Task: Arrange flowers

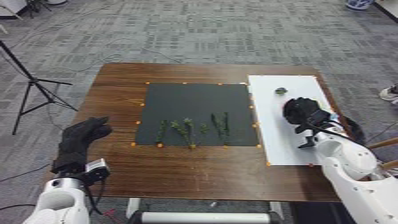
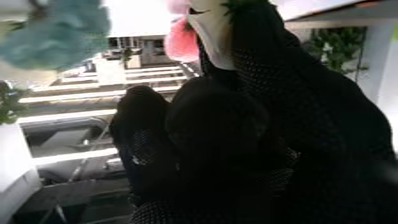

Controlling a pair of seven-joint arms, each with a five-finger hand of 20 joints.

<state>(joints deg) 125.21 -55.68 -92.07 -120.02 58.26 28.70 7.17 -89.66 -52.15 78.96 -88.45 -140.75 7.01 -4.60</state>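
The robot's right hand (image 1: 303, 111) is over the white board (image 1: 271, 135) at the table's right, with a bit of pale blue at its inner edge. In the right wrist view, the right hand (image 2: 213, 115) has its fingers curled against a pale flower (image 2: 214, 30); pink petals (image 2: 181, 42) and a blurred blue bloom (image 2: 58, 37) are close by. Green stems (image 1: 187, 131) lie on the dark mat (image 1: 191, 100). Farther up the board sits a small grey-green flower (image 1: 281, 91). Above the table's left side, the left hand (image 1: 82, 137) is nearly closed and holds nothing.
Small orange markers edge the mat and the white board. A black tripod (image 1: 32, 80) stands on the floor left of the table (image 1: 178, 172). At the right edge is a wooden chair (image 1: 387, 144).
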